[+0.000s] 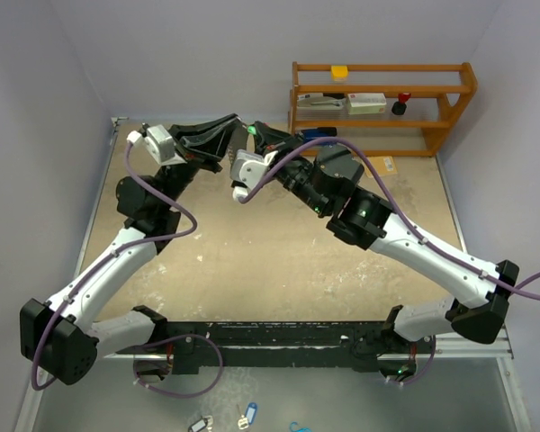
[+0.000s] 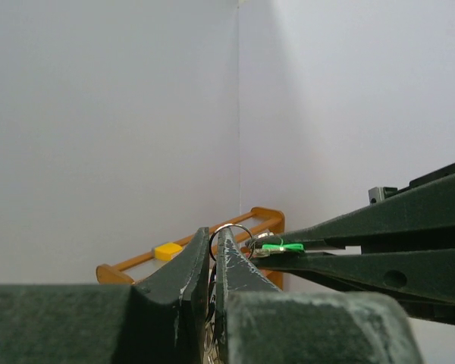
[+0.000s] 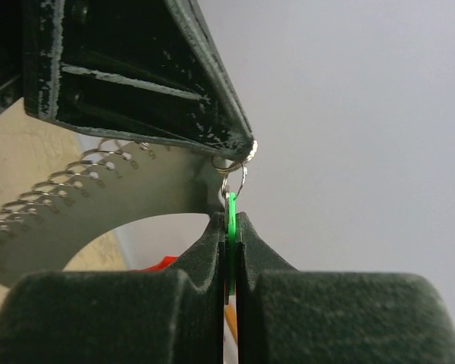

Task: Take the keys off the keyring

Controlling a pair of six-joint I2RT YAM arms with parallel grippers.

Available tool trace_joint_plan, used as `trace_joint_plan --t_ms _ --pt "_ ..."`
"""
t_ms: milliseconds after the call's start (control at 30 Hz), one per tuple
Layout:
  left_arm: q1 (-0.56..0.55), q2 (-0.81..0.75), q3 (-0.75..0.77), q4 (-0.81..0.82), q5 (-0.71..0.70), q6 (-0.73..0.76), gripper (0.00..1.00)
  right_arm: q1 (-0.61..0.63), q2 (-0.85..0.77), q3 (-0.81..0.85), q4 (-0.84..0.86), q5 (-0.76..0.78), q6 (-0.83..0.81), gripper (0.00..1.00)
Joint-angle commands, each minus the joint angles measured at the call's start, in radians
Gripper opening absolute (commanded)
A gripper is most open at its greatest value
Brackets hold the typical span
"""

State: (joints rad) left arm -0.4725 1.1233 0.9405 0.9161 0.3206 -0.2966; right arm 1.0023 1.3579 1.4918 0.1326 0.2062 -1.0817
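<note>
So, nearest me, in front of the arm bases, a couple of blue-tagged keys (image 1: 247, 416) lie on the grey surface below the table edge. Past that, both arms stretch out over the tan table (image 1: 252, 270) toward the back and meet tip to tip. The left gripper (image 2: 214, 235) is clamped down on the keyring (image 3: 234, 178), which here is just a small silver split ring poking out from between its fingertips. The right gripper (image 3: 231, 225) comes in from the other side and is pinched tight on the keys (image 3: 231, 206), really one tiny pale-green tag seen edge-on between its fingers, with a silvery bit beside it in the left wrist view. The ring runs through the tag, so the key isn't off yet, and the two are held right between the gripper tips. Behind them, an orange wooden shelf (image 1: 382, 94) stands against the far wall, a yellow block (image 1: 339, 72) on top.
</note>
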Motion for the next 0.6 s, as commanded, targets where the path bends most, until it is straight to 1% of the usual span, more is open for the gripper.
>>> trace_joint_plan --t_ms 0,133,267,567 --pt "0.002 0.012 0.046 0.084 -0.021 -0.089 0.00 0.003 -0.033 -0.026 0.031 -0.016 0.069 0.00" --pt "0.002 0.026 0.059 0.094 -0.011 -0.139 0.00 0.003 -0.022 -0.037 0.036 -0.022 0.084 0.00" --pt "0.001 0.026 0.050 0.113 -0.012 -0.157 0.00 0.003 -0.014 -0.044 0.044 -0.037 0.098 0.00" --pt "0.000 0.024 0.029 0.127 -0.057 -0.148 0.00 0.004 0.000 -0.029 0.042 -0.049 0.110 0.00"
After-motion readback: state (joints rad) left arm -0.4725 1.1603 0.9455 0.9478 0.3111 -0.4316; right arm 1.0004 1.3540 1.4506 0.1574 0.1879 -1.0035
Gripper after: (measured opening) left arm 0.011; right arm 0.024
